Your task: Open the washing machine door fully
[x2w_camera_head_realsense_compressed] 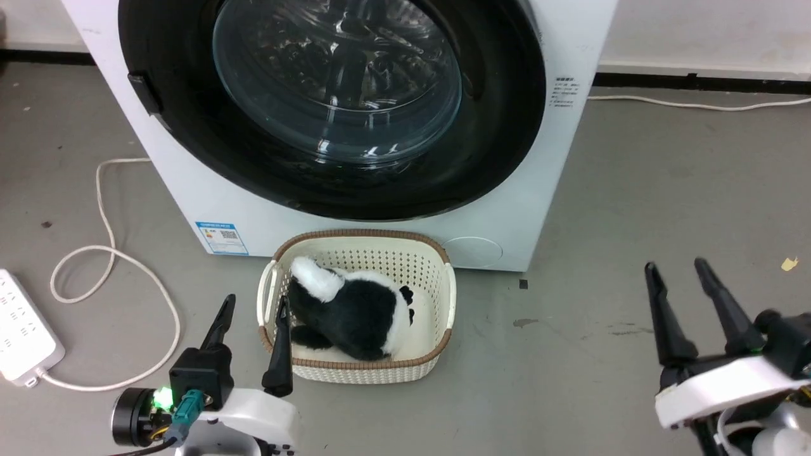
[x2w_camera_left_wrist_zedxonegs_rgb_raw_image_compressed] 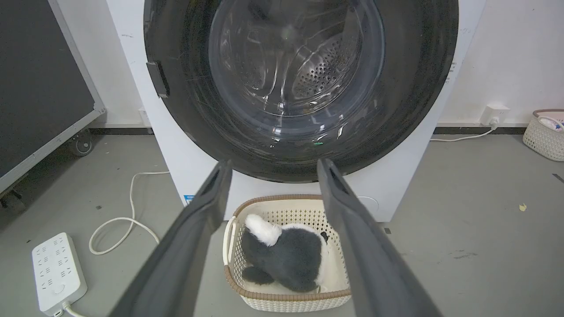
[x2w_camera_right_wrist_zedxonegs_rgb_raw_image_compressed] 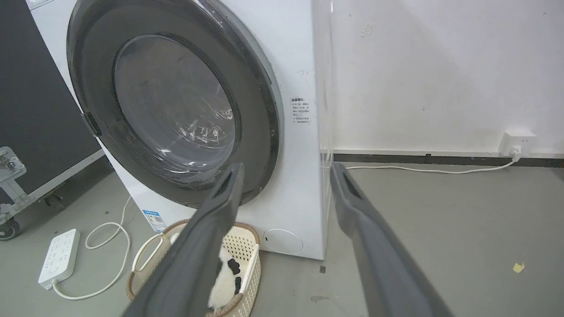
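Observation:
The washing machine door [x2w_camera_head_realsense_compressed: 500,126] is a wide glossy black ring around a clear bulging glass centre, and it lies flush against the white machine front. Its handle tab [x2w_camera_head_realsense_compressed: 144,94] sits on the door's left edge. The left wrist view faces the door [x2w_camera_left_wrist_zedxonegs_rgb_raw_image_compressed: 410,88] straight on, with the handle [x2w_camera_left_wrist_zedxonegs_rgb_raw_image_compressed: 157,79] at the upper left. In the right wrist view the door [x2w_camera_right_wrist_zedxonegs_rgb_raw_image_compressed: 176,110] is seen at an angle. My left gripper [x2w_camera_head_realsense_compressed: 255,303] is open, low on the floor side by the basket, well short of the door. My right gripper [x2w_camera_head_realsense_compressed: 675,265] is open too, off to the machine's right.
A cream basket [x2w_camera_head_realsense_compressed: 364,238] holding a black-and-white plush toy [x2w_camera_head_realsense_compressed: 355,313] stands on the floor right under the door. A white power strip [x2w_camera_head_realsense_compressed: 22,329] and looping cable [x2w_camera_head_realsense_compressed: 108,253] lie at left. A black wheeled case [x2w_camera_left_wrist_zedxonegs_rgb_raw_image_compressed: 39,79] stands left of the machine. Another basket [x2w_camera_left_wrist_zedxonegs_rgb_raw_image_compressed: 544,136] sits far right.

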### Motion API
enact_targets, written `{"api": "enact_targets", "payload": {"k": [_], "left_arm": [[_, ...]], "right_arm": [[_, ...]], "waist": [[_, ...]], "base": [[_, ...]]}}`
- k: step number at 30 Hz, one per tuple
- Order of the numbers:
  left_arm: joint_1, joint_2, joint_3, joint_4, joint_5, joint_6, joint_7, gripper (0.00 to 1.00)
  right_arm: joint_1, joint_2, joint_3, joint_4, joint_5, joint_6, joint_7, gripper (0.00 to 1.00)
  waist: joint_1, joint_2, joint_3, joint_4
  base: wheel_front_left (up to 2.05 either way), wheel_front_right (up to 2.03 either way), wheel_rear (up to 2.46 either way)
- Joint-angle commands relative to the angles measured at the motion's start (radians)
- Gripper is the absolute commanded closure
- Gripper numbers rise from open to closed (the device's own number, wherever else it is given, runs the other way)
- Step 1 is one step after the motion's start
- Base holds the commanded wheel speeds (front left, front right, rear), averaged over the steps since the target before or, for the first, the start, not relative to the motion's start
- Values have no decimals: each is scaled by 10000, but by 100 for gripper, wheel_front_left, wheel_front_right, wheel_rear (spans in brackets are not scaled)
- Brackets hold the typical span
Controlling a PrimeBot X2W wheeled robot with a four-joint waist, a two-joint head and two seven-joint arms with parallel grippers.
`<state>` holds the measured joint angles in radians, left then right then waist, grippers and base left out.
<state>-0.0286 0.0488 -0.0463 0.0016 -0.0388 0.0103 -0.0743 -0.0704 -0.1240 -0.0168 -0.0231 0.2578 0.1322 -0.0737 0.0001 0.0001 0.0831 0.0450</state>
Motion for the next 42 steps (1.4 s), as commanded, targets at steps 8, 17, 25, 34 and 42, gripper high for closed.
{"api": "enact_targets", "payload": {"k": [8,17,25,34,42], "left_arm": [[-247,7,-97,-73,-147,104,-265,0],[-366,7,-287,-78,-249,150,-453,0],[-464,8,-466,-114,-227,210,-621,0],[-643,9,-616,-279,-532,332,-808,0],[-918,10,-842,-423,-700,441,-976,0]], "right_arm": [[-819,-295,-85,100,1275,-6,-25,100],[-1796,-419,-380,493,2688,-7,524,100],[-2876,-469,-571,1046,3627,-8,1286,100],[-4288,-450,-990,1952,4842,-9,2489,100],[-5501,-598,-1609,2816,5735,-10,3259,100]], "waist": [[-1,-1,205,180],[-1,-1,479,482],[-1,-1,812,794],[-1,-1,1320,1144],[-1,-1,1769,1447]], "base": [[0,0,0],[0,0,0],[0,0,0],[0,0,0],[0,0,0]]}}
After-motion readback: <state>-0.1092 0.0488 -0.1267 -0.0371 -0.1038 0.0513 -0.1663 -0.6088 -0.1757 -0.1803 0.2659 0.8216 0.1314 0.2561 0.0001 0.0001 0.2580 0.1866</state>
